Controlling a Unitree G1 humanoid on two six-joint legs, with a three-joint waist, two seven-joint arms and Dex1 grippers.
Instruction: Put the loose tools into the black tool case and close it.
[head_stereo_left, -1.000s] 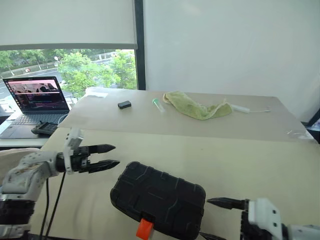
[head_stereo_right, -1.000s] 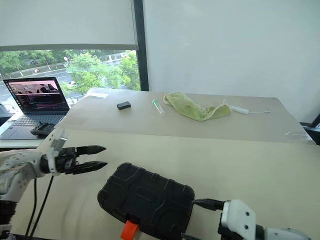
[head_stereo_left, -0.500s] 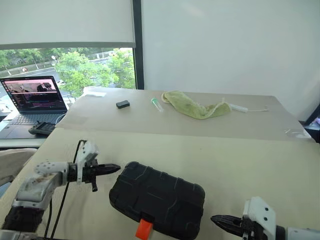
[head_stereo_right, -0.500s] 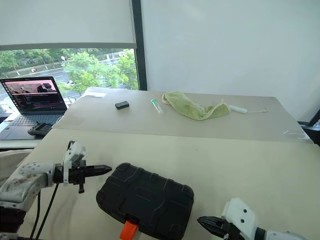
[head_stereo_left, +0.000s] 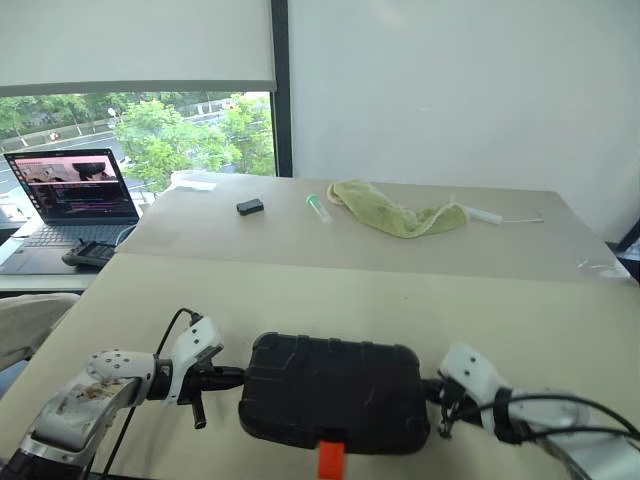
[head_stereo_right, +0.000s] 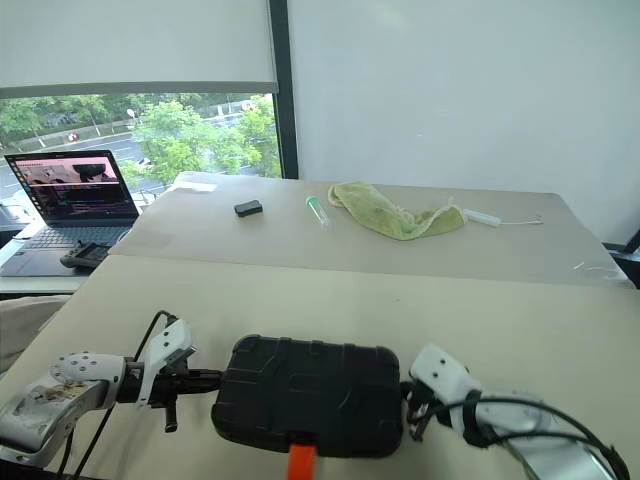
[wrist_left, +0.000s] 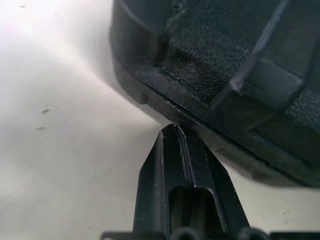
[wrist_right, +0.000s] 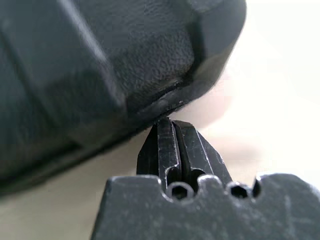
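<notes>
1. The rounded black moulded plastic tool case (head_stereo_left: 335, 393) lies flat and closed on the near part of the beige worktop (head_stereo_left: 420, 300), its small orange latch (head_stereo_left: 331, 461) facing the robot at the front edge.
2. The left end effector (head_stereo_left: 232, 377) sits at the case's left end, its two black fingers pressed together with nothing between them; in the left wrist view the tips (wrist_left: 175, 131) meet the seam along the case's lower edge.
3. The right end effector (head_stereo_left: 437, 395) mirrors it at the case's right end, fingers likewise pressed together and empty, the tips (wrist_right: 167, 125) right up against the seam under the rounded corner.
4. Progress, as a judgement: the lid is down and no screwdriver, tester pen, knife or tape roll lies loose on the worktop, so the packing looks finished and the case is shut. What may remain is securing the latch, or nothing.
5. Further back lie a crumpled green cloth (head_stereo_left: 395, 214), a small black box (head_stereo_left: 250, 207) and an open laptop (head_stereo_left: 72, 190), all well apart from the case.
6. Hard to tell: what is inside the case is hidden, and the latch is cut off at the frame's bottom edge, so whether it is snapped home cannot be judged.
</notes>
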